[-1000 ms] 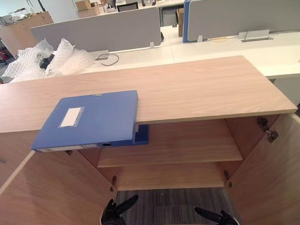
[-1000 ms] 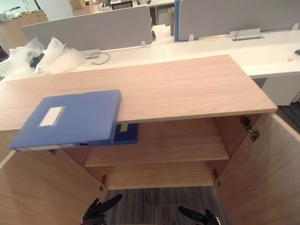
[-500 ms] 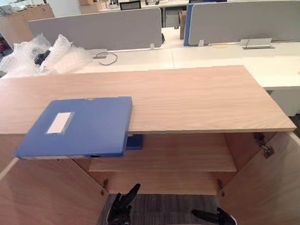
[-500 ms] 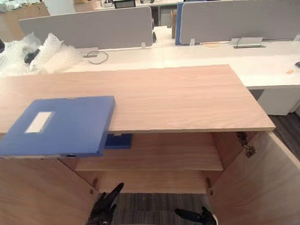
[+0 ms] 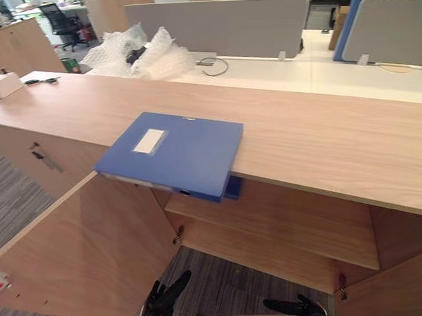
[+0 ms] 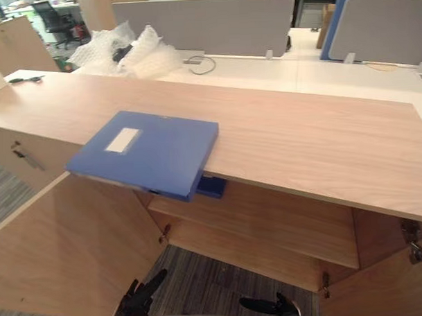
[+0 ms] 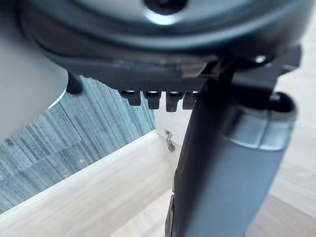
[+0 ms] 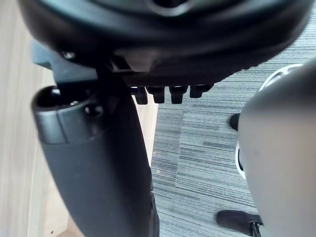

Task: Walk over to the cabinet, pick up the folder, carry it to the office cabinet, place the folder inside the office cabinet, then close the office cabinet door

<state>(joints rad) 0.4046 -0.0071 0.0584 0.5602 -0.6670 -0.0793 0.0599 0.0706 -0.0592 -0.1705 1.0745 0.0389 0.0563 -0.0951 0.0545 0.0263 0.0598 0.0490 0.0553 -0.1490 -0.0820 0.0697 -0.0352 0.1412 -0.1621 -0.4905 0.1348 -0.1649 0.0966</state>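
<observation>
The blue folder (image 5: 173, 152) with a white label lies flat on the wooden cabinet top (image 5: 321, 133), its near corner hanging out over the front edge. Below it the cabinet stands open, with a wooden shelf (image 5: 282, 221) inside and a small blue item (image 5: 233, 187) just under the folder. My left hand (image 5: 164, 302) hangs low over the carpet, open and holding nothing, well below the folder. My right hand (image 5: 299, 307) is at the same height, also open and empty. The left wrist view shows the left hand (image 7: 222, 173) by the wood panels, and the right wrist view shows the right hand (image 8: 98, 163) over the carpet.
The cabinet's left door (image 5: 82, 252) swings out towards me; the right door (image 5: 403, 290) is open too. Bubble wrap (image 5: 141, 53) and a cable (image 5: 211, 64) lie on the white desk behind, below grey dividers (image 5: 220, 26). A white box (image 5: 4, 85) sits far left.
The whole picture has shifted right and tilted, so the camera has turned left. The folder stays on the cabinet top. Both hands remain low and empty.
</observation>
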